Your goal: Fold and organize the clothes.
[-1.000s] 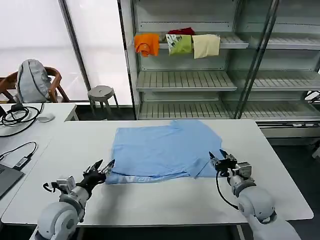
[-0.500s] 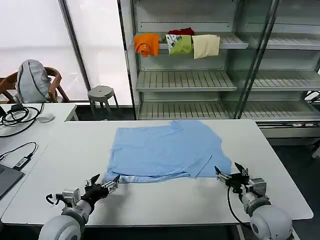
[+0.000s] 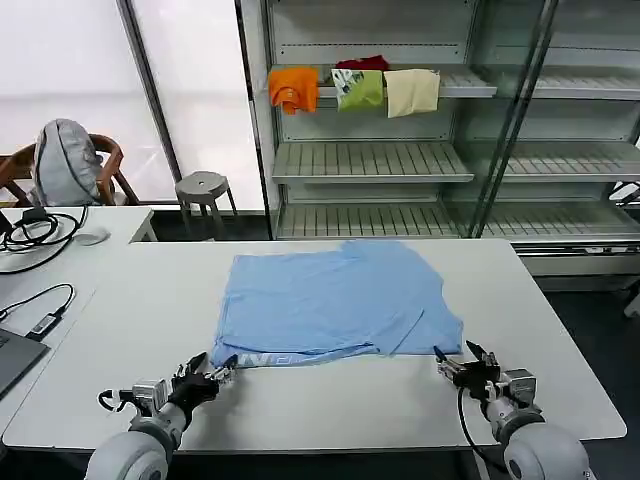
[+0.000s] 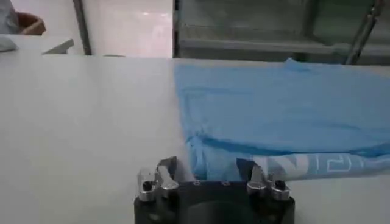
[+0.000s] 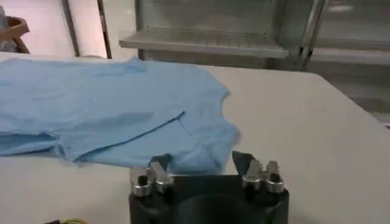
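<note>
White table (image 3: pixel 120 300) takes up most of the head view, with a second desk on the far left carrying black cables (image 3: pixel 30 232) and a laptop corner (image 3: pixel 12 355). Behind that sit a chair with a grey backpack (image 3: pixel 62 160), then a round stool (image 3: pixel 203 187), then metal shelves (image 3: pixel 400 160) holding orange, green and cream cloths (image 3: pixel 355 88).

Left gripper (image 3: pixel 210 372) hovers low at the near edge, fingers spread apart, just off the T-shirt's (image 3: pixel 330 300) near-left corner and holding nothing. The shirt lies flat mid-table, partly folded, with pale lettering along its near hem (image 4: pixel 329 163). Right gripper (image 3: pixel 462 362) is also open and empty, just beside the shirt's near-right corner, apart from it.

Bare tabletop runs wide on the left, a narrower strip along the front, and a decent patch on the right out to the table edge.
</note>
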`<state>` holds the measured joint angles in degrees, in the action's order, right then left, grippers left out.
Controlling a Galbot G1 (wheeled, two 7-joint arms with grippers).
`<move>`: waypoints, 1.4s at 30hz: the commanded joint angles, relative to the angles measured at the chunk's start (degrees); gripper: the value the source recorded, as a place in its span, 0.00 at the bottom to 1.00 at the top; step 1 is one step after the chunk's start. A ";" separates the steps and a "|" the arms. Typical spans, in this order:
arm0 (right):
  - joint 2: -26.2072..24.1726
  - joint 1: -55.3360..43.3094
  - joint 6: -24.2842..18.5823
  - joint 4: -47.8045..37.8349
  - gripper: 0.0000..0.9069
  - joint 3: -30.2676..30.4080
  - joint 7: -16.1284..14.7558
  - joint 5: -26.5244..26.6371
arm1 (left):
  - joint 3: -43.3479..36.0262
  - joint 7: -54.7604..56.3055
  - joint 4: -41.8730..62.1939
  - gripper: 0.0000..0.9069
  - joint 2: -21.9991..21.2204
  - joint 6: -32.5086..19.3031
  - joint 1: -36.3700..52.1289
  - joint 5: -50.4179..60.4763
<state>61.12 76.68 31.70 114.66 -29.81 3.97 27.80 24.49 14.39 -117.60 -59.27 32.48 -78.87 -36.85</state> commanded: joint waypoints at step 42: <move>2.26 31.28 -5.51 22.11 0.00 -6.23 1.04 -7.80 | 16.32 -4.29 -10.35 0.02 3.37 -1.38 -23.41 2.18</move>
<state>63.02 98.61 28.26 130.96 -34.64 5.07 22.76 33.91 11.61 -124.62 -56.97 31.72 -93.43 -34.57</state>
